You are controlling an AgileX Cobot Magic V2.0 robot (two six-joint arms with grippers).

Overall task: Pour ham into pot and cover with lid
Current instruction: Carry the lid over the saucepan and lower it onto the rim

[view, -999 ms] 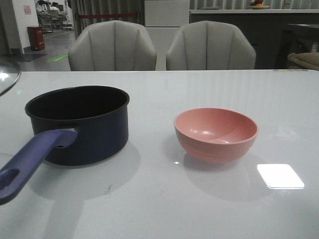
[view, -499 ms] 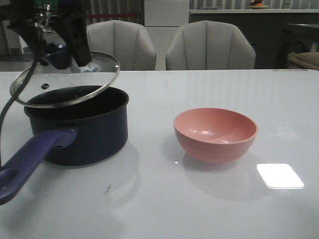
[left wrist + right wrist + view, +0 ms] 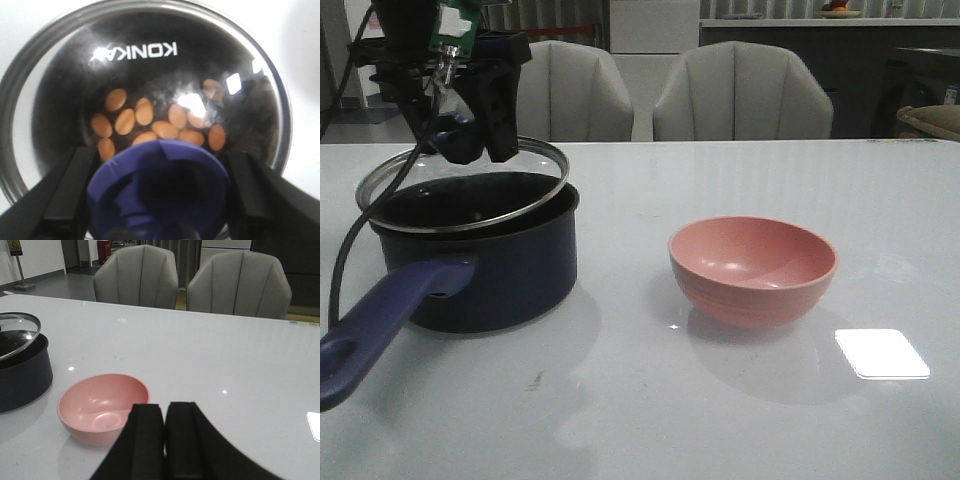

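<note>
The dark navy pot (image 3: 480, 255) stands at the left of the table, its blue-purple handle (image 3: 380, 320) pointing to the front left. My left gripper (image 3: 455, 135) is shut on the lid's dark blue knob (image 3: 160, 190) and holds the glass lid (image 3: 460, 190) tilted just above the pot's rim. Through the glass, several orange-pink ham chunks (image 3: 165, 129) lie on the pot's bottom. My right gripper (image 3: 165, 440) is shut and empty, held above the table beside the pink bowl (image 3: 102, 407). The pot's edge and the lid (image 3: 17, 335) also show in the right wrist view.
The empty pink bowl (image 3: 752, 270) stands right of the pot. A flat white square with a thin dark outline lies on the white table (image 3: 650, 400) at the front right. Two grey chairs (image 3: 740, 95) stand behind the table's far edge.
My left arm has come in from the left with the lid, moved it right over the pot and lowered it closer to the rim. The bowl and pot have not moved.
</note>
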